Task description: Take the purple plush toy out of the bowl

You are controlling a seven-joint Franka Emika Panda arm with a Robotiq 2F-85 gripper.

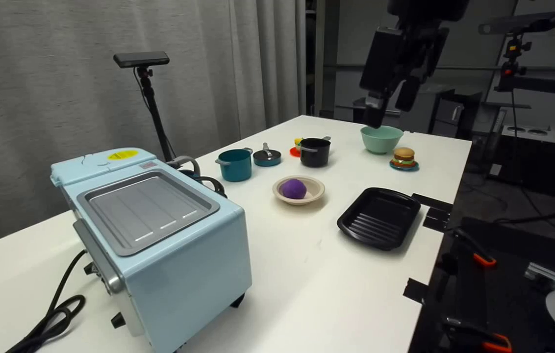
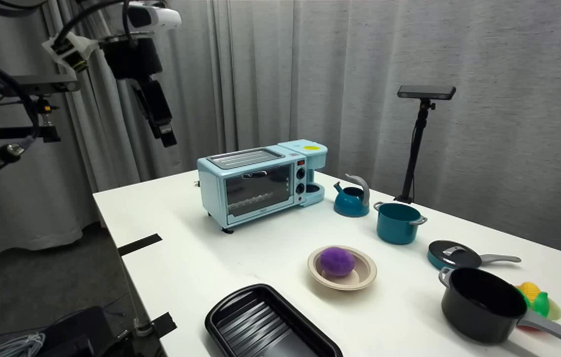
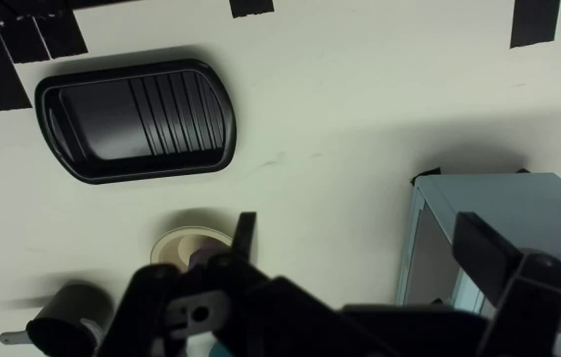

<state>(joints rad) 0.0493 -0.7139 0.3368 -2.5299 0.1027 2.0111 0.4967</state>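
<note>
The toy [image 2: 337, 261] sits in the bowl [image 2: 365, 275], off-centre towards the oven [image 2: 260, 191]. Toy: rounded, deep purple, soft-looking surface. Bowl: shallow, round, cream-beige, wide-rimmed, standing upright. Near it lies the tray [image 1: 380, 215]: glossy black, round-cornered, ribbed at one end. The oven is boxy and pale blue, with a dark glazed door and a grey ribbed plate on top. Further out, in both exterior views: a teal pot [image 2: 397, 227] with grey handles, a black saucepan [image 2: 481, 310], a lidded pan [image 2: 454, 255]. In an exterior view: a smooth mint bowl [image 1: 381, 141] and a layered burger [image 1: 403, 157] near it.

The tabletop [image 1: 326, 289] is white and smooth, lightly scuffed, with black tape [image 1: 415, 290] at one edge. A grey curtain [image 2: 360, 49] hangs in folds behind; the floor [image 2: 37, 277] is dark.

The claw [image 3: 360, 230] stands high above the tabletop, well apart from the toy, its jaws spread wide; in the wrist view, tabletop and part of the oven show between them. There, one jaw partly hides toy and bowl. In both exterior views the toy lies lower than the claw and to one side of it
</note>
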